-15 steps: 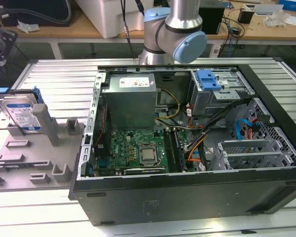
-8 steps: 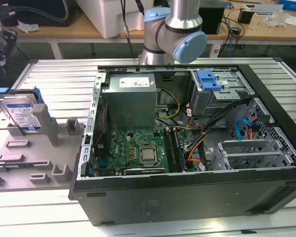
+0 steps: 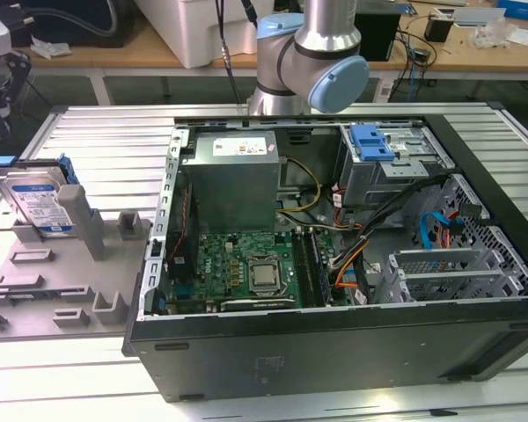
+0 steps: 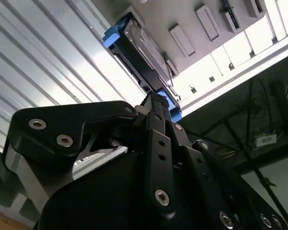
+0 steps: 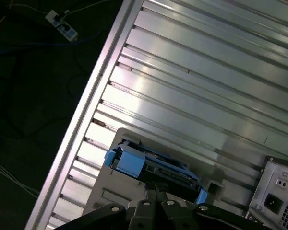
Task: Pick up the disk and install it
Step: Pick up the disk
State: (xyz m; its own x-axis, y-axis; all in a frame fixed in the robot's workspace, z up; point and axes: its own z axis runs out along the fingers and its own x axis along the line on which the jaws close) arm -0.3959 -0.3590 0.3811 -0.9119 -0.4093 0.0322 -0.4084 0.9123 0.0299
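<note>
**DISK IN HOLDER, NOT GRIPPED**

The flat silver-grey disk with blue plastic rails (image 3: 33,204) (image 4: 141,50) (image 5: 153,165) stands on edge in a grey plastic slotted holder (image 3: 62,272). The holder rests on the ribbed aluminium table (image 3: 106,149), to the exterior view's left of the open black computer case (image 3: 334,352). In both wrist views the black gripper (image 4: 156,103) (image 5: 156,189) points toward the disk, apart from it. The gripper is closed.

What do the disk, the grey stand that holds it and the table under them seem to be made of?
The disk: likely a metal body, dull silver at its edge, with a glossy printed label and blue rails that look like plastic. The stand: matte grey plastic, judging by its even, moulded shapes. The table: probably aluminium, ribbed and brightly reflecting.
</note>
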